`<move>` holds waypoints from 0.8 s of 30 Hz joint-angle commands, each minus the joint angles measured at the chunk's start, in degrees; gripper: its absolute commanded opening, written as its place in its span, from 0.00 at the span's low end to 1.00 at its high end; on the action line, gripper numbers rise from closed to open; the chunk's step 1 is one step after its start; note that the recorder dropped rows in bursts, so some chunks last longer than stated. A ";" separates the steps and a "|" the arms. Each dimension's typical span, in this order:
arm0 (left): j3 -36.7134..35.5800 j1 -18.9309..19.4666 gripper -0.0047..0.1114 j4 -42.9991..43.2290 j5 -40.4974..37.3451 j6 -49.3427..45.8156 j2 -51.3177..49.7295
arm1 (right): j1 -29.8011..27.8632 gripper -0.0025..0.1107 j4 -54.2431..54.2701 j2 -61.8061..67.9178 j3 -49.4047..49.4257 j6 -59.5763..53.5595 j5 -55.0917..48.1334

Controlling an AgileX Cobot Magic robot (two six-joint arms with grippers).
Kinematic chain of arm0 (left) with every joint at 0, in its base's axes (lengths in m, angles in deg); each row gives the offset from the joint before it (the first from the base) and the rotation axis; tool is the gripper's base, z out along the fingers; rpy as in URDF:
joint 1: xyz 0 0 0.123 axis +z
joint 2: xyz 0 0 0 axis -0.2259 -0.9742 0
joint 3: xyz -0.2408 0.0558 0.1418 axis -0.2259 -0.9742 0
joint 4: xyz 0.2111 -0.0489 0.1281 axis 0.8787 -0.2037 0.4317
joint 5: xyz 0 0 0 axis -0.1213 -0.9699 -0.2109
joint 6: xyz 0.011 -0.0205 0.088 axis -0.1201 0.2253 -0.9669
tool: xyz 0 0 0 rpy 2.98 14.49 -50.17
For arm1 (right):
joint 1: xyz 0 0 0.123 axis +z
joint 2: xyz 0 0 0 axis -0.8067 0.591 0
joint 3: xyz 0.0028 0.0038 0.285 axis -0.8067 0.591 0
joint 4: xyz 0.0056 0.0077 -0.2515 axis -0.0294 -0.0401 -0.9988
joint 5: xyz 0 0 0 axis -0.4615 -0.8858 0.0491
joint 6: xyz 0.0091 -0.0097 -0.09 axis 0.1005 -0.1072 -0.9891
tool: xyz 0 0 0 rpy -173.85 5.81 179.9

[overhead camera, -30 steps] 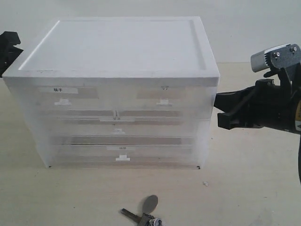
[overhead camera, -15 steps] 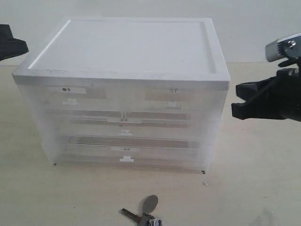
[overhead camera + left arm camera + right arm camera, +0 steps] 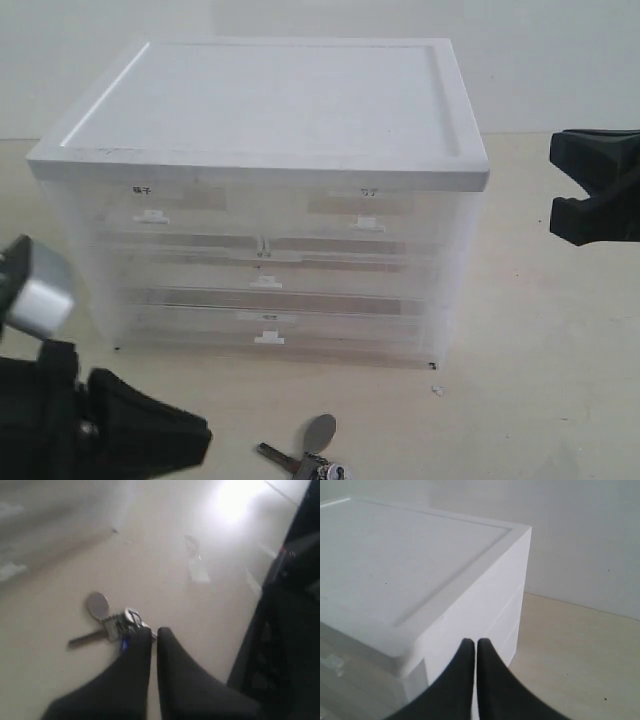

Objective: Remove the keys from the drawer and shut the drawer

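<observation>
Two grippers, both with fingers pressed together, nothing held. Low over the table [image 3: 520,380] is the left gripper [image 3: 154,630], at 7 o'clock of the cabinet [image 3: 270,110] in the exterior view, with its tips near the keys [image 3: 117,627]. These lie flat on the table at 6 o'clock of the cabinet. Up at 3 o'clock of the cabinet, the right gripper [image 3: 471,642] hangs apart from it. At 10 o'clock on the cabinet front, the drawer [image 3: 150,205] sits flush, closed.
</observation>
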 commanded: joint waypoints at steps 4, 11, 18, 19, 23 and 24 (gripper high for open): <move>1.23 -18.26 0.08 -4.93 -19.98 -4.92 -17.47 | 0.10 0.02 0.11 -0.20 0.41 0.27 0.23; 9.68 -25.48 0.08 -21.31 -17.14 -21.13 -31.65 | 0.10 0.02 0.11 -0.20 0.41 0.27 0.23; 17.44 -25.97 0.08 -23.62 -18.17 -23.65 -46.37 | 0.10 0.02 0.11 -0.20 0.41 0.27 0.13; 17.86 -25.97 0.08 -23.62 -20.18 -23.65 -46.83 | 0.10 0.02 0.11 -0.20 0.41 0.27 0.13; 18.90 -25.76 0.08 -25.30 -41.01 -22.55 -47.06 | 0.10 0.02 0.11 -0.20 0.41 0.27 0.13; 19.14 -25.76 0.08 -25.41 -42.86 -22.55 -47.06 | 0.10 0.02 0.11 -0.20 0.41 0.27 0.13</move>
